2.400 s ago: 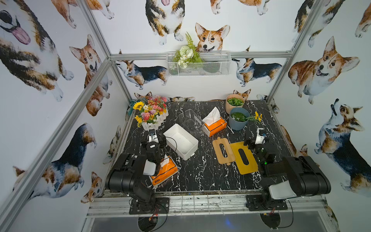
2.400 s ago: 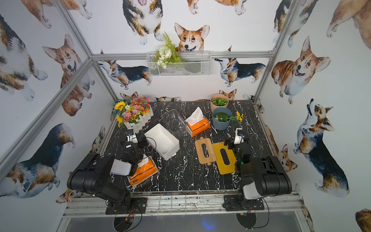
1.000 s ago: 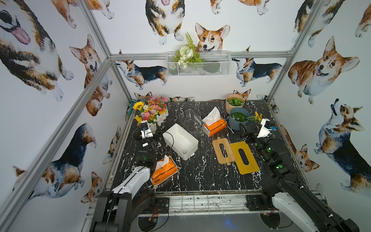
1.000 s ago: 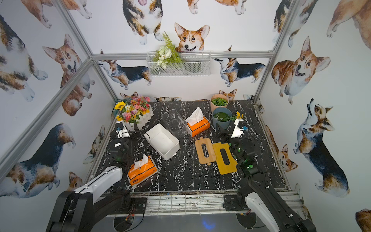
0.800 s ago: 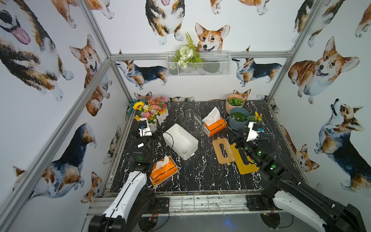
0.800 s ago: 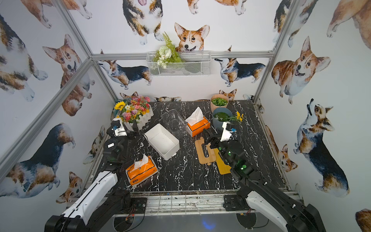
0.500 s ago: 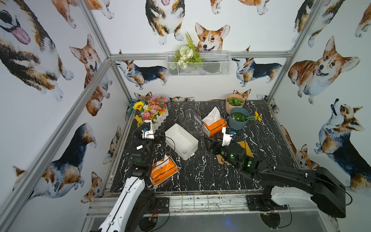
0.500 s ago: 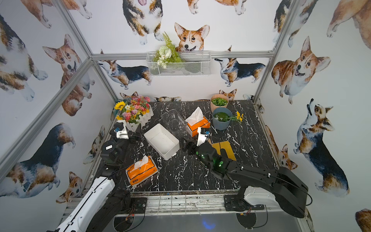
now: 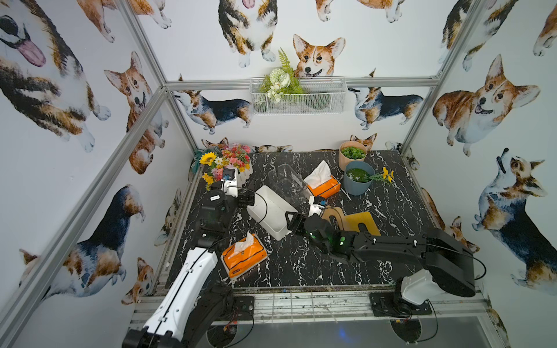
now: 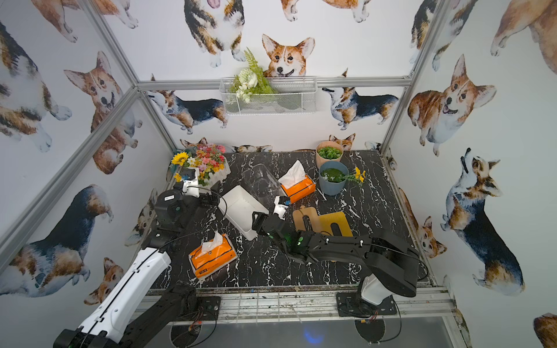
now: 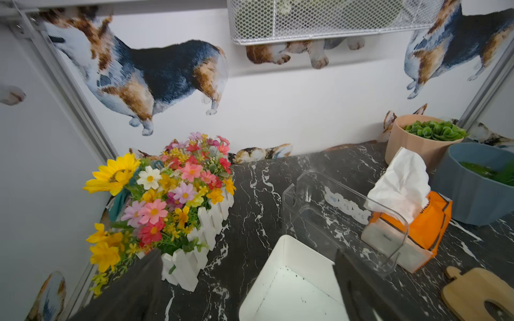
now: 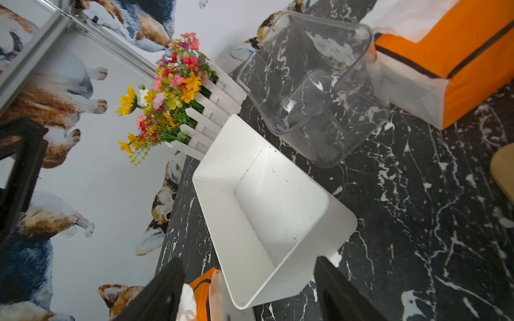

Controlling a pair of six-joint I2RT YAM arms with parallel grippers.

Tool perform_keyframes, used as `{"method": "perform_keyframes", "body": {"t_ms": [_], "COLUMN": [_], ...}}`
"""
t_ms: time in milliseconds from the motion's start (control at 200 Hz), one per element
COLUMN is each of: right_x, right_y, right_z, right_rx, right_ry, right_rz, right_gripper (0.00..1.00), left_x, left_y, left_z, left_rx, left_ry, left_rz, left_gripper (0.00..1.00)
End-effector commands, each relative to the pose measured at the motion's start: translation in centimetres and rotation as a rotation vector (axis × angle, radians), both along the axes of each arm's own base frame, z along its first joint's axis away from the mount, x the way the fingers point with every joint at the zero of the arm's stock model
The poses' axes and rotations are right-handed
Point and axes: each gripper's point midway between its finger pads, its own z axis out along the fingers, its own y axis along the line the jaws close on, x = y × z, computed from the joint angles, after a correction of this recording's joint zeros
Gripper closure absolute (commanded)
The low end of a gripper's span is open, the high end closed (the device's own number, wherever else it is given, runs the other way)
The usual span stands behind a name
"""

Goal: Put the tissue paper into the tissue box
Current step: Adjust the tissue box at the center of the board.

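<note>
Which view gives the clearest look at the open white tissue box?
The right wrist view: the white tissue box fills the middle, its open inside plainly shown. The left wrist view catches only one end of it at the frame edge. Both top views show it small and far off.

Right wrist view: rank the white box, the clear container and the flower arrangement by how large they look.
1. white box
2. clear container, not far behind
3. flower arrangement, which stands farther from the camera, so its true size is unsure
</note>
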Motion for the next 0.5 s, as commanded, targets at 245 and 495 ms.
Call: {"method": "perform_keyframes", "body": {"t_ms": [245, 495], "right_x": [-0.3, 0.0], "right_y": [0.5, 0.5], "right_z": [-3.0, -4.3], "right_rx": [-0.083, -0.107], "right_ry": [0.126, 0.159], "right_rz": [-0.084, -0.126], "right_gripper": [0.32, 0.42], "left_x": [0.7, 0.4], "left_y": [-0.9, -1.0], "left_z": [-2.7, -2.6], "left_rx": [-0.044, -0.071], "left_ry": [0.180, 0.168], "left_rz": [-0.022, -0.028], "left_gripper": [0.00, 0.00]}}
